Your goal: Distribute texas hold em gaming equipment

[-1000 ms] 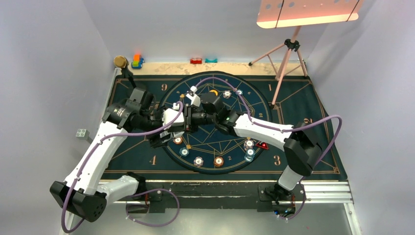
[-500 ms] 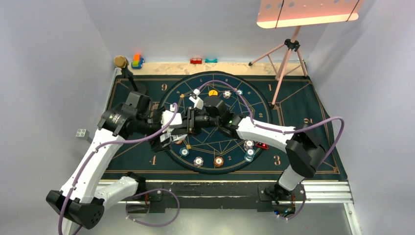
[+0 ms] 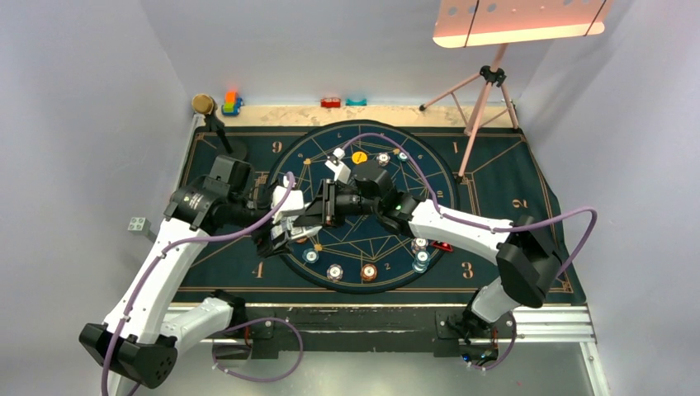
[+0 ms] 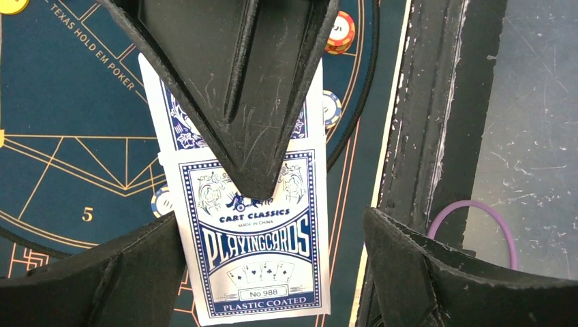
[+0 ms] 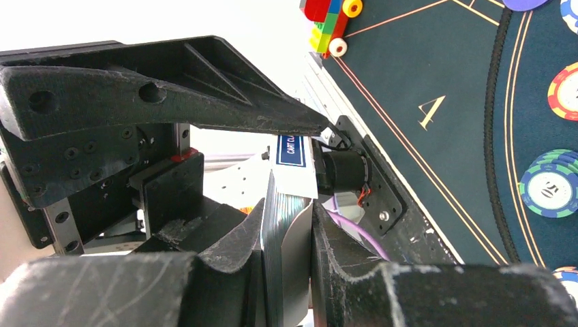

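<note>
Dark poker mat (image 3: 505, 169) underlies a handover just left of its middle: the right gripper (image 5: 286, 230) is clamped on the pack of cards (image 4: 253, 238), the left gripper (image 4: 271, 219) has its fingers spread wide around it, so next the left should probably back clear.

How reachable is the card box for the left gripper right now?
Probably yes: the left gripper is open with the card box between its fingers, nothing else in the gap. The right gripper is shut on the box's other end.
</note>
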Available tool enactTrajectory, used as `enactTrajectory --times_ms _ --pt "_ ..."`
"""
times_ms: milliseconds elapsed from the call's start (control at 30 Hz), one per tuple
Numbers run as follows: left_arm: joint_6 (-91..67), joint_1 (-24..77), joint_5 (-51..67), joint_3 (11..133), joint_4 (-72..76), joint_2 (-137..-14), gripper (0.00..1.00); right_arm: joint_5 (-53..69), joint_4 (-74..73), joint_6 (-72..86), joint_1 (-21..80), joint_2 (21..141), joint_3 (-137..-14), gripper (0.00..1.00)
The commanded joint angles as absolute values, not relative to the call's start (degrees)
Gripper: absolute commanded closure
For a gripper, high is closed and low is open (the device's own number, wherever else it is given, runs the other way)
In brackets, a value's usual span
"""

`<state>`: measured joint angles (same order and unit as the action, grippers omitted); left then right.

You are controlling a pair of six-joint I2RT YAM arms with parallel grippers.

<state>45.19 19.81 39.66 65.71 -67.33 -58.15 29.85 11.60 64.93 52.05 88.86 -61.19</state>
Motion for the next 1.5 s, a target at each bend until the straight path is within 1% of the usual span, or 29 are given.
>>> enactTrajectory --times_ms 0,233,267,433,667,800,900,1000,1100,1233,1300,1367,1467 --pt "45.65 19.50 45.76 65.37 -65.77 -58.18 0.05 31.27 15.96 64.94 51.76 86.45 -61.80 0.84" --pt "45.30 19.51 46.46 65.62 -65.40 -58.94 0.13 31.37 17.35 66.38 51.22 85.14 -60.23 0.84" --pt "45.69 19.51 46.37 65.77 -65.63 -59.10 0.16 31.38 17.85 66.88 51.05 84.90 -59.79 0.84" --pt "46.85 19.51 45.70 66.03 -66.79 -59.58 0.24 31.35 18.95 67.52 50.54 84.53 -59.00 0.84" --pt "46.61 19.47 43.52 65.05 -66.58 -59.20 0.30 32.14 21.00 68.55 50.54 85.08 -58.56 0.84" --pt "45.98 19.51 42.11 64.83 -65.78 -58.99 0.38 32.08 21.27 68.72 50.54 85.08 -58.38 0.84" --pt "44.97 19.47 41.54 65.18 -65.25 -59.03 0.46 31.99 21.27 68.75 50.54 85.12 -58.32 0.83" --pt "43.84 19.49 41.26 65.83 -65.11 -59.15 0.59 31.71 21.10 68.73 50.53 84.93 -58.02 0.77" --pt "43.78 19.50 42.04 66.09 -65.86 -59.01 0.67 31.37 20.20 68.22 50.46 84.71 -58.13 0.65" --pt "43.11 19.49 43.36 66.04 -66.50 -58.79 0.72 31.12 17.77 66.44 49.91 83.85 -58.44 0.52" --pt "43.06 19.49 44.06 66.46 -67.49 -58.88 0.74 30.77 15.99 65.16 49.38 83.07 -58.45 0.48" --pt "42.49 19.46 44.54 66.87 -68.08 -59.08 0.74 30.42 13.48 63.69 48.91 82.23 -58.45 0.45" --pt "42.06 19.49 45.09 67.29 -68.78 -59.25 0.74 30.22 11.48 62.20 48.53 81.00 -57.50 0.44"
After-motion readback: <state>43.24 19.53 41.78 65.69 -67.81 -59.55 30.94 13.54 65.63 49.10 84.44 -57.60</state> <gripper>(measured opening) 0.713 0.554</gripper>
